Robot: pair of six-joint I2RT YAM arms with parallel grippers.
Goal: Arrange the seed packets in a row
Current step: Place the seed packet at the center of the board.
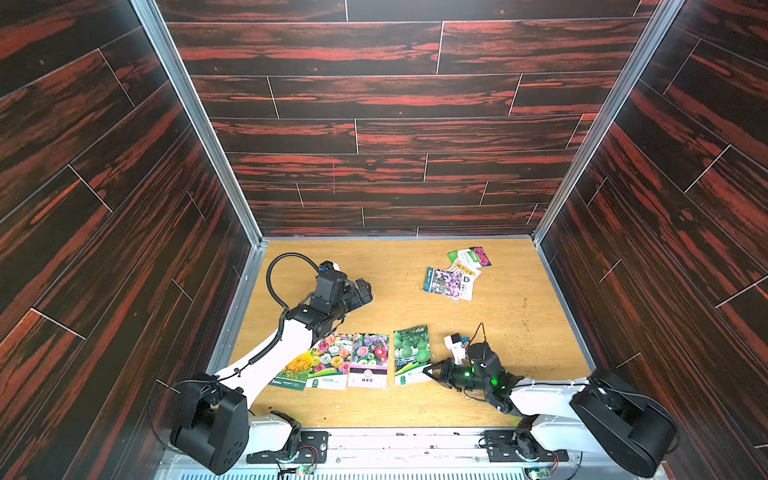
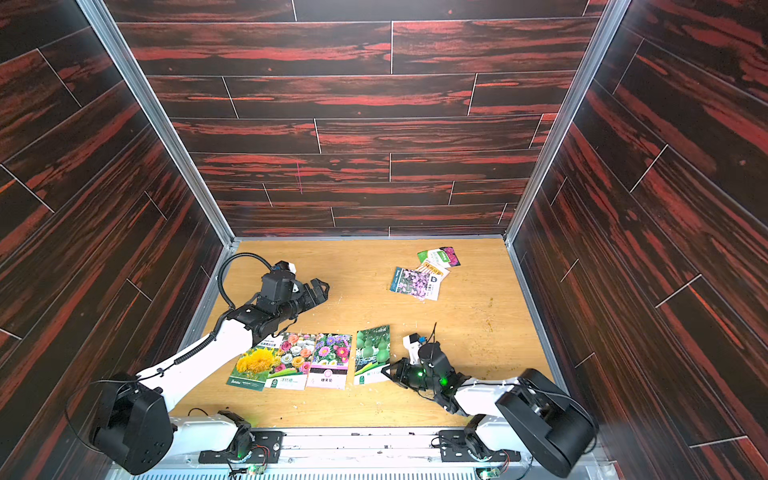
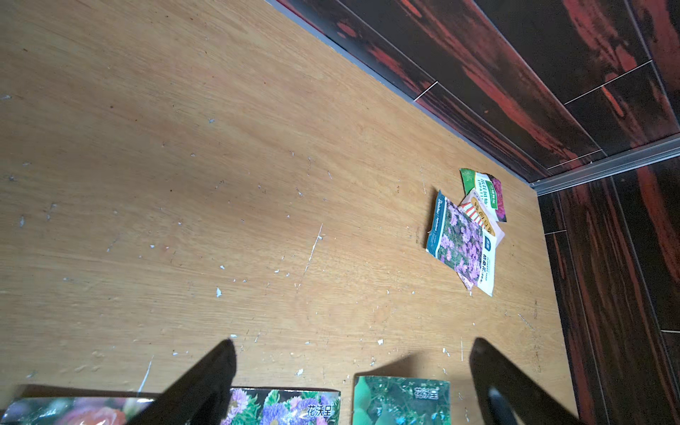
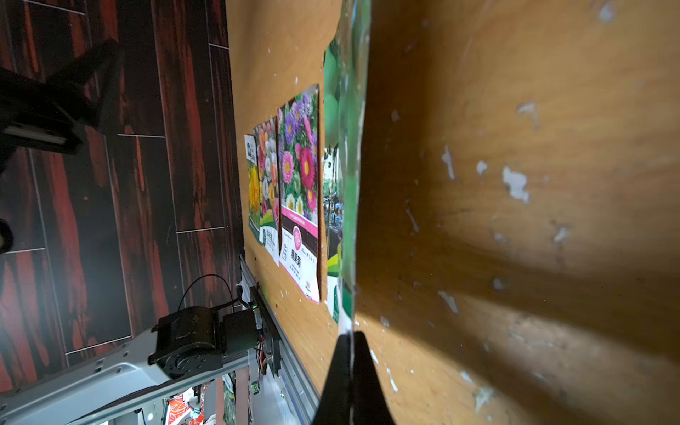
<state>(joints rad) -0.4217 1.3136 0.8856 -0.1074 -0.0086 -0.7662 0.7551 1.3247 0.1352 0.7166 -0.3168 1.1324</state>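
While my right gripper (image 1: pixel 429 370) clamps the gourd packet (image 1: pixel 411 349) at its near corner, its long axis runs away from me. Left gripper (image 1: pixel 365 291): spread, empty.

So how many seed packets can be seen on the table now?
7. Four lie in the near row: yellow packet, rose packet, aster packet, gourd packet. Three overlap in the far pile: purple packet, orange packet, magenta packet. The pile may hide more.

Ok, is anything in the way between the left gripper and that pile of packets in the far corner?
Nothing visible. Only bare table lies between the open left gripper and the pile of seed packets. The row lies nearer the robot, off that path.
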